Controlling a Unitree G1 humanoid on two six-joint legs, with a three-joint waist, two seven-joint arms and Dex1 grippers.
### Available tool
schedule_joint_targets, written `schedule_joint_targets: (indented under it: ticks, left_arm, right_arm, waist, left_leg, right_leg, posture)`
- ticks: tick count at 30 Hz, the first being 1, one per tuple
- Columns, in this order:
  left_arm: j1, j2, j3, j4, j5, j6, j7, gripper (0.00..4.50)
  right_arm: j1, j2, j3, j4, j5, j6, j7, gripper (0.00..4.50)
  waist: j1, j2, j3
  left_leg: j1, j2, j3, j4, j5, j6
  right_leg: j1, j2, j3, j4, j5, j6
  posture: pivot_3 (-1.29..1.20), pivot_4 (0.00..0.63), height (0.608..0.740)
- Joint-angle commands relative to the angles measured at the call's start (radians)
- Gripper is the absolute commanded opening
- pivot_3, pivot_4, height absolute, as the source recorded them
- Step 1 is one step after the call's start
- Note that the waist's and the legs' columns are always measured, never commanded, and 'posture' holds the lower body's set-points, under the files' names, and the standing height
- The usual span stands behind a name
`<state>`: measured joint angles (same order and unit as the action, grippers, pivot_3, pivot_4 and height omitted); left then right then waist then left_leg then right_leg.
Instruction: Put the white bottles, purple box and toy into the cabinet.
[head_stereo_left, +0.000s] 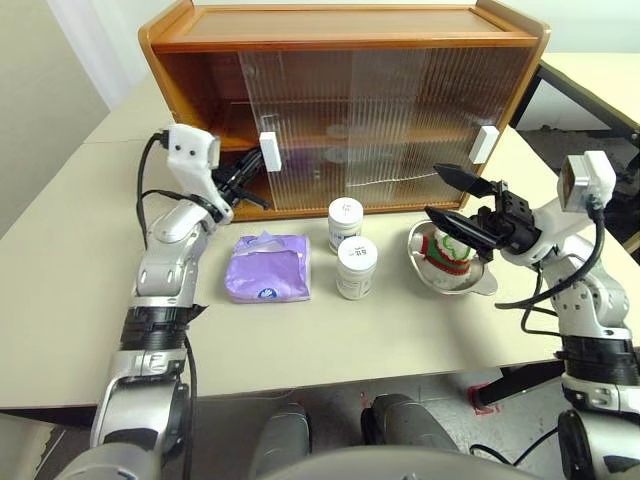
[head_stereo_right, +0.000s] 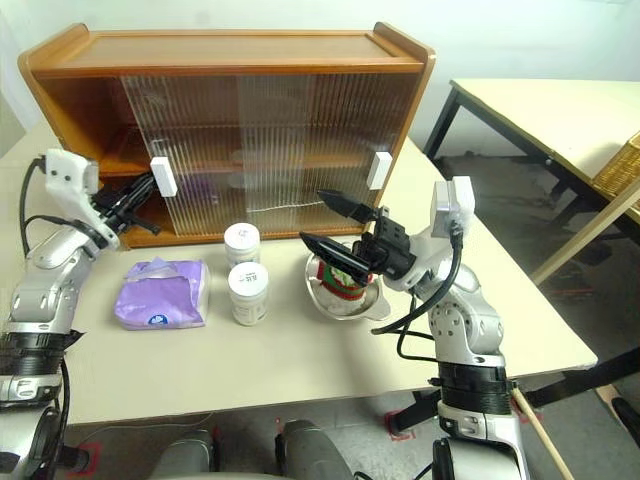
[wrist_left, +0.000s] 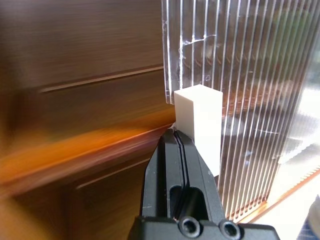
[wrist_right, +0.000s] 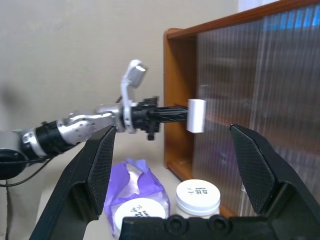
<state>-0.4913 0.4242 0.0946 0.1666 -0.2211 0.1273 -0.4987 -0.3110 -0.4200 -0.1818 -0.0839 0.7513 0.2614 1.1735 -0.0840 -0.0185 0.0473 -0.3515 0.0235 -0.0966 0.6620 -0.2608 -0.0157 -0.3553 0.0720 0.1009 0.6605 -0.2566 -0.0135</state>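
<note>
Cabinet (head_stereo_left: 345, 60) stands along your tabletop's far edge. Your left gripper (head_stereo_left: 250, 178), fingers together, presses against its left door's white handle (head_stereo_left: 269, 151). Your right gripper (head_stereo_left: 455, 198), fingers apart, hovers above the steel bowl (head_stereo_left: 487, 283) holding the toy (head_stereo_left: 452, 256).

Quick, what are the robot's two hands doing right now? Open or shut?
Left gripper: shut, fingertips against the cabinet door's white handle.
Right gripper: open, holding nothing, above the steel bowl.
</note>
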Motion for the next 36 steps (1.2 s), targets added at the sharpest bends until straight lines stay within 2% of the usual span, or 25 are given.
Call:
schedule_joint_targets:
  ticks: [1, 20, 25, 30, 33, 36]
  left_arm:
    - [-0.039, -0.018, -0.031, 0.056, 0.023, -0.031, -0.019, 0.05]
    - [-0.168, -0.104, -0.090, 0.255, 0.059, -0.125, -0.102, 0.05]
    - [-0.174, -0.107, -0.097, 0.261, 0.067, -0.131, -0.105, 0.05]
    - [-0.119, -0.091, -0.081, 0.193, 0.035, -0.093, -0.126, 0.05]
    - [-0.069, -0.076, -0.083, 0.114, 0.002, -0.062, -0.169, 0.62]
    - [-0.028, -0.067, -0.060, 0.061, -0.010, -0.033, -0.156, 1.66]
  right_arm:
    - [0.017, -0.006, 0.005, -0.035, 0.014, 0.017, -0.014, 4.50]
    - [0.081, -0.015, 0.004, -0.130, 0.036, 0.030, -0.074, 4.50]
    - [0.082, -0.013, 0.012, -0.133, 0.034, 0.028, -0.075, 4.50]
    - [0.069, -0.008, 0.023, -0.117, 0.028, 0.025, -0.070, 4.50]
    - [0.063, -0.005, 0.034, -0.107, 0.025, 0.025, -0.062, 4.50]
    - [0.047, 0.004, 0.047, -0.104, 0.024, 0.028, -0.065, 4.50]
  waist:
    - [-0.005, 0.000, 0.000]
    - [-0.054, 0.000, 0.000]
    - [-0.070, 0.001, 0.000]
    - [-0.080, 0.001, 0.000]
    - [-0.085, 0.002, -0.001]
    - [-0.088, 0.002, -0.001]
  left_leg:
    - [-0.001, 0.000, 0.000, 0.000, 0.000, 0.000]
    - [-0.017, -0.013, -0.018, 0.002, 0.007, 0.014]
    - [-0.022, -0.017, -0.026, 0.002, 0.009, 0.016]
    - [-0.029, -0.019, -0.030, 0.002, 0.010, 0.018]
    - [-0.031, -0.019, -0.030, 0.002, 0.010, 0.018]
    - [-0.033, -0.020, -0.029, 0.002, 0.009, 0.019]
  right_leg:
    - [0.000, 0.000, 0.000, 0.000, 0.000, 0.001]
    - [0.000, -0.003, 0.008, -0.014, 0.005, 0.012]
    - [-0.001, -0.003, 0.009, -0.021, 0.007, 0.016]
    - [-0.003, -0.003, 0.009, -0.027, 0.010, 0.019]
    - [-0.004, -0.003, 0.011, -0.028, 0.012, 0.020]
    - [-0.007, -0.002, 0.011, -0.029, 0.012, 0.020]
  posture:
    - [-0.21, 0.040, 0.740]
    - [-0.29, 0.031, 0.740]
    - [-0.29, 0.026, 0.740]
    - [-0.27, 0.028, 0.740]
    - [-0.26, 0.029, 0.740]
    - [-0.25, 0.027, 0.740]
